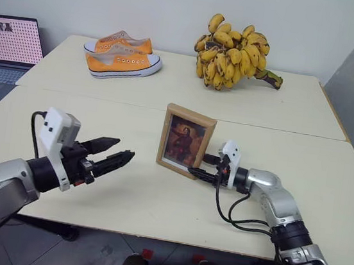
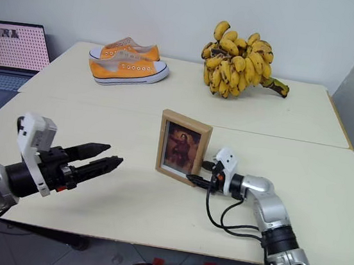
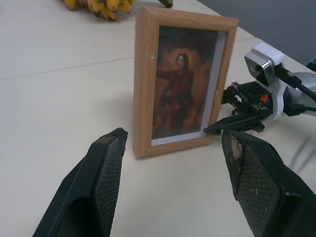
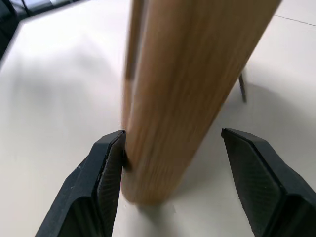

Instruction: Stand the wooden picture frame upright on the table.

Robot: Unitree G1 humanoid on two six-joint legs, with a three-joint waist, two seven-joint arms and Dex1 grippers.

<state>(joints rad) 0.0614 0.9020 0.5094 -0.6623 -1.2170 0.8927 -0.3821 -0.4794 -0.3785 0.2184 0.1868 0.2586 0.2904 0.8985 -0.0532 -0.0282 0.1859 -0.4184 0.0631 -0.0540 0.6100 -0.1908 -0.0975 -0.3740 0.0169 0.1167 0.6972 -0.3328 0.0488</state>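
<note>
Two grippers flank one wooden picture frame (image 1: 186, 141), which stands upright near the middle of the cream bench (image 1: 124, 197), portrait facing the robot. Left gripper (image 1: 115, 154) hovers left of the frame, its fingers (image 3: 101, 182) spread wide and empty. Right gripper (image 1: 202, 165) sits at the frame's lower right edge, fingers (image 4: 106, 168) parted around that edge; one pad looks to touch the wood, the other stands clear. Far behind lie two orange sneakers (image 1: 123, 55) and one banana bunch (image 1: 233, 54); one laptop (image 1: 8, 44) sits far left.
</note>
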